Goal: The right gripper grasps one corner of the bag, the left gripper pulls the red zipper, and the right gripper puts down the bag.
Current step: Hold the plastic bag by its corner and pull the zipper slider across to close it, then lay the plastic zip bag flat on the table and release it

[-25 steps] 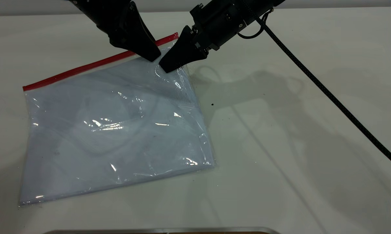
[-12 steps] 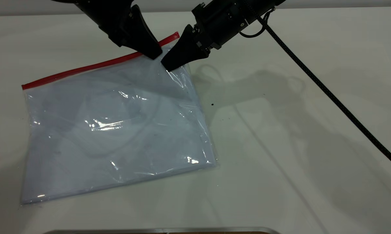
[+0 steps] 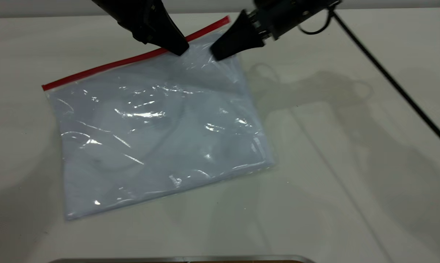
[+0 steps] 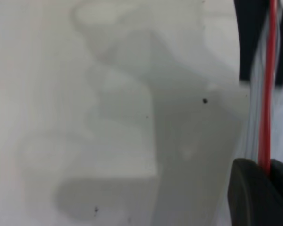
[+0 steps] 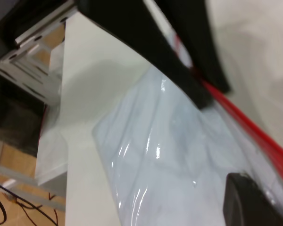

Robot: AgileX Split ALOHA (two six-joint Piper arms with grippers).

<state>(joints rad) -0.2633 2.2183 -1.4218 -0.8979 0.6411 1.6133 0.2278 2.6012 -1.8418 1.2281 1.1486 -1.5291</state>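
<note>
From the exterior view, the bag (image 3: 158,135) is held up, wrinkled, above the white table (image 3: 333,164), turned slightly askew, with the red zipper (image 3: 132,60) running along its far long edge. The right gripper (image 3: 220,53) reaches in from the upper right, its braided cable (image 3: 388,78) trailing across the table; its tapered fingers are clenched on the bag's far right corner, just below the zipper's end. The left gripper (image 3: 181,49) comes down from the upper left, its wedge-shaped tips meeting the zipper strip just beside the right gripper; from here its fingers look closed on the strip.

In the left wrist view, the zipper (image 4: 266,94) passes as a thin red line between the left gripper's two dark fingers (image 4: 247,193), which pinch it where it disappears between them. The bag's clear edge (image 4: 252,127) is held up above the table (image 4: 85,94).

In the right wrist view, the glossy bag (image 5: 174,165) hangs from the grippers above the table (image 5: 85,117), and the zipper (image 5: 254,129) runs along one side. The left gripper (image 5: 200,96) sits on that strip, with one finger of the right gripper (image 5: 250,202) close to the camera on the bag.
</note>
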